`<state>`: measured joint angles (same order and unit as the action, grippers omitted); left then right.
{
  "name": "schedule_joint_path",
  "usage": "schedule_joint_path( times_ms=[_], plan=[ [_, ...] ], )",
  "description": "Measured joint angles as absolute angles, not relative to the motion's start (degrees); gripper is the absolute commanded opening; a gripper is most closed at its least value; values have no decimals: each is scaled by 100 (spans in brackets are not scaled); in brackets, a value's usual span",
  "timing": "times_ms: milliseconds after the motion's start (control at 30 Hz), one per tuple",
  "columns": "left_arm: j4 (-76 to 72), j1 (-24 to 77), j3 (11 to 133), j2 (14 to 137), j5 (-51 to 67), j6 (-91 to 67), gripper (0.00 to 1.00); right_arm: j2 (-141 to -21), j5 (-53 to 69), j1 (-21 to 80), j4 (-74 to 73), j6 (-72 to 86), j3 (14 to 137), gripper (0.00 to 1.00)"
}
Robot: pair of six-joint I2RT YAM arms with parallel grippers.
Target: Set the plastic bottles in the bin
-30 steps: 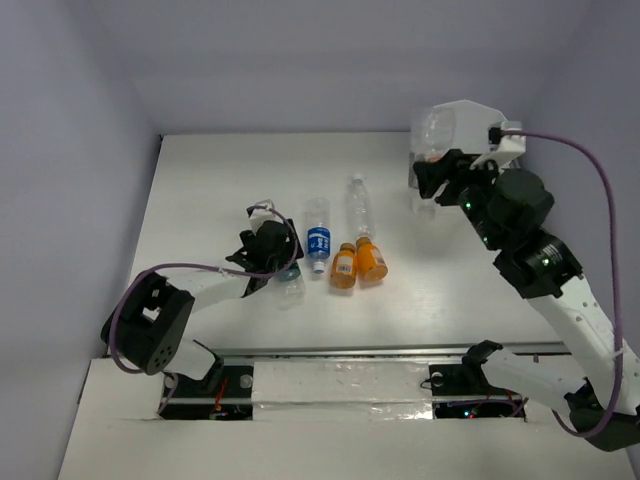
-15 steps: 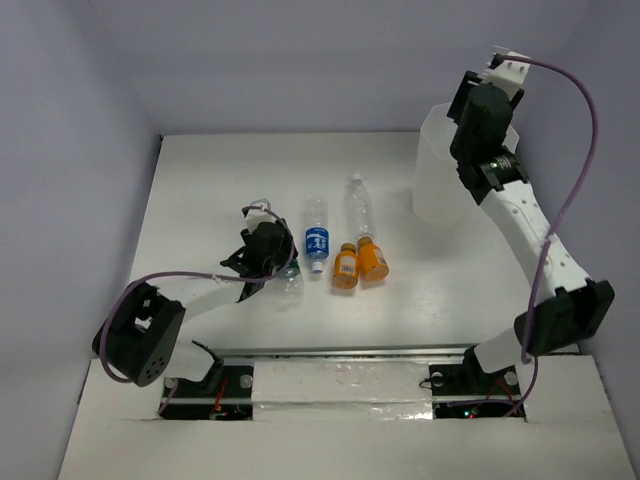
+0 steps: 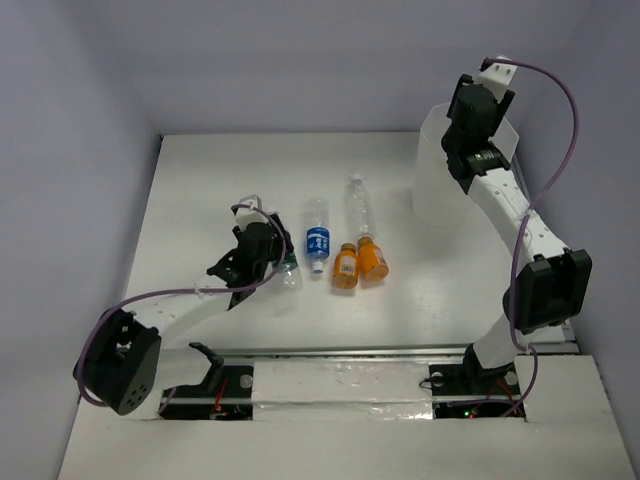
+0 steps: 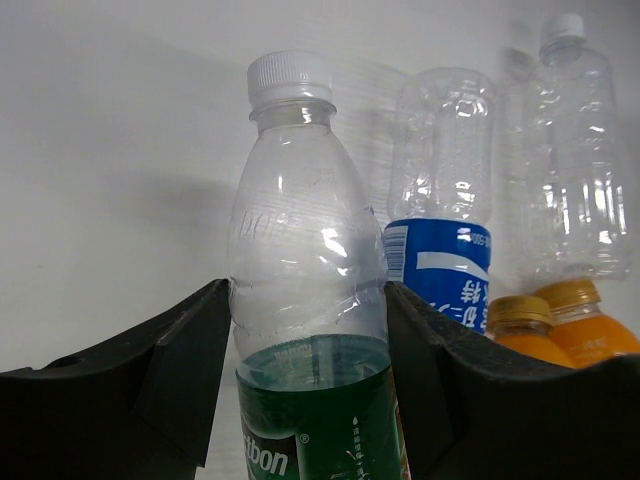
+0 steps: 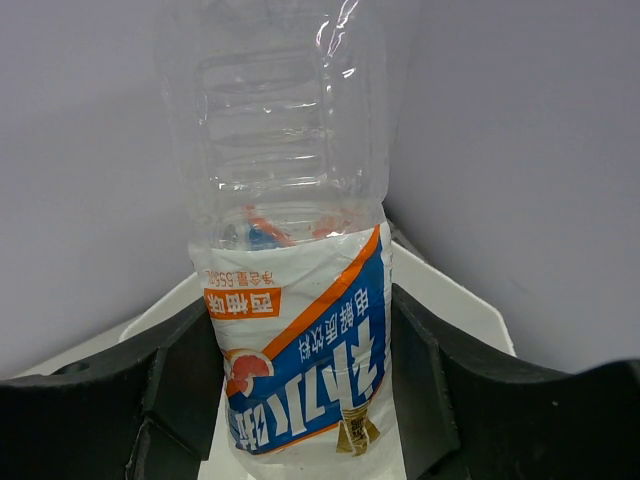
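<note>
since half a second ago the right arm (image 3: 505, 195) has hardly moved. its wrist hangs high over the bin (image 3: 430, 195) at the counter's (image 3: 200, 180) 2 o'clock corner, with the elbow drawn slightly toward 11 o'clock. the left arm (image 3: 185, 300) has swung its elbow out toward 7 o'clock, and its wrist has shifted a little toward 9 o'clock.

the arm covers the bin's mouth from above, so i cannot tell what lies inside. the right jaws pinch a clear bottle with a blue and orange label (image 5: 300, 350), one finger pressed on each side. the bin's white rim shows just beneath it.

the left jaws pinch the green-labelled bottle (image 4: 310, 300) just above its label, near the middle of the counter. at its 3 o'clock lie the blue-labelled bottle (image 3: 318, 235), a plain clear bottle (image 3: 357, 205), and two orange bottles (image 3: 343, 265) side by side.

only the right wrist view shows the bottle in that arm's grip; from above it is hidden. the green-labelled bottle's white cap and the fingers on its sides are plain only in the left wrist view.
</note>
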<state>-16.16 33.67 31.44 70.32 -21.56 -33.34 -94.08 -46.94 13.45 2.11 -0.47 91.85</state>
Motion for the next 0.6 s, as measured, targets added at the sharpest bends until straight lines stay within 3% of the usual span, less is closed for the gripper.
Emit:
schedule_joint_path(
  times_ms=[467, 600],
  plan=[
    [-1011, 3420, 3334, 5638, -2204, -3339, 37, -8543, -4320, 1345, 344, 862, 8007, 93],
    [-886, 3634, 3664, 5542, -2211, -3336, 37, -8099, -4143, 1345, 340, 1031, 7981, 95]
  ],
)
